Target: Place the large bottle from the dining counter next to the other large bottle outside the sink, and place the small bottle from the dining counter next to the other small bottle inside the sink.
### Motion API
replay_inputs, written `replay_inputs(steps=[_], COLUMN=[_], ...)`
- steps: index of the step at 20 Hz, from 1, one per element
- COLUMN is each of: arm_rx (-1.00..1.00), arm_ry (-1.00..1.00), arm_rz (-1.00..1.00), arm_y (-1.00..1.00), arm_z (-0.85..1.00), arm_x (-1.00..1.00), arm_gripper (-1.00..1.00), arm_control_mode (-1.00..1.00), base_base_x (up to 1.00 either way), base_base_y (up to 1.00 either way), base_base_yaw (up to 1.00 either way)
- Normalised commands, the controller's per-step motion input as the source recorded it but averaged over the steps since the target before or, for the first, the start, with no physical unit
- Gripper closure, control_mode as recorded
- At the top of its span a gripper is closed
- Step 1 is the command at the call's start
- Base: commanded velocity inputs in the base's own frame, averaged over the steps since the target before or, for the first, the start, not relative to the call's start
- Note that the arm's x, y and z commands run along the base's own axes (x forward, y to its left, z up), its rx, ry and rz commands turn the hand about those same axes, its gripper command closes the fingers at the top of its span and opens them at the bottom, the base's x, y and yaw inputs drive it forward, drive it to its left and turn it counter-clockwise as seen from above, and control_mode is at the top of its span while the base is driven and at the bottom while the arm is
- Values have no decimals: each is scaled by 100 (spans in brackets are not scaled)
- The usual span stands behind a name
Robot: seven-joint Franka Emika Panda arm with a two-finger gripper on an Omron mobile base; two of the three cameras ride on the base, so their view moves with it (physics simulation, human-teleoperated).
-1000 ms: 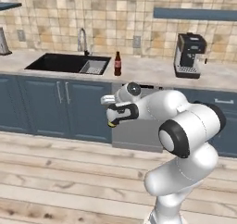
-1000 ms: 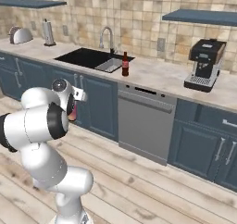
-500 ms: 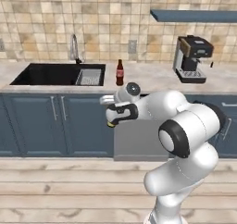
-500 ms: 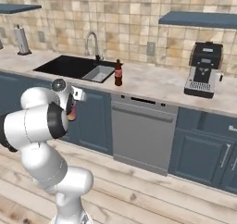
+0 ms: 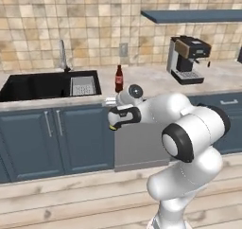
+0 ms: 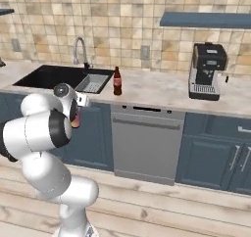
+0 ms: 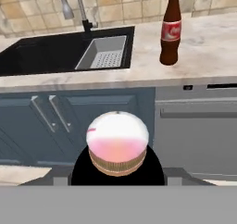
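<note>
In the hand view, from left to right, I see the black sink (image 7: 46,56) with its steel tap (image 7: 76,5), then the grey ribbed drain tray (image 7: 104,54) in the sink's right end. Then comes a dark brown bottle with red label (image 7: 170,28), which stands upright on the desk (image 7: 208,47) at about 3 o'clock from the sink, outside the basin.

The large bottle (image 7: 118,149) is in my claw (image 5: 113,121), low at 6 o'clock in the hand view and in front of the blue cabinet doors, below the desk edge. The claw is clamped on it, as far as I can judge: the bottle sits right at the hand, and its yellow end shows just under the hand in the left base view.

I judge that the task is in its first half. The large bottle is picked up and carried to the sink side, but it is not yet set down. Its place, I think, is on the desk next to the standing bottle, at about 1 o'clock from where I hold it. The small bottle for the basin comes after that.

I see the large bottle almost end-on: a round white and pink face with a ribbed tan band under it. So its long axis is roughly upright, and I look down on its upper end. I cannot tell which end faces me.
</note>
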Motion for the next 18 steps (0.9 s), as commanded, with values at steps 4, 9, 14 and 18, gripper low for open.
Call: replay_inputs(steps=[4, 9, 14, 18], arm_rx=[0, 0, 0, 0], arm_ry=[0, 0, 0, 0], arm_rz=[0, 0, 0, 0], arm_y=[0, 0, 0, 0], arm_z=[0, 0, 0, 0], arm_x=[0, 0, 0, 0], arm_gripper=[100, 100, 100, 100], arm_control_mode=[100, 100, 100, 100], base_base_x=[70, 67, 58, 36], base_base_y=[40, 31, 46, 59], base_base_yaw=[-28, -25, -22, -13])
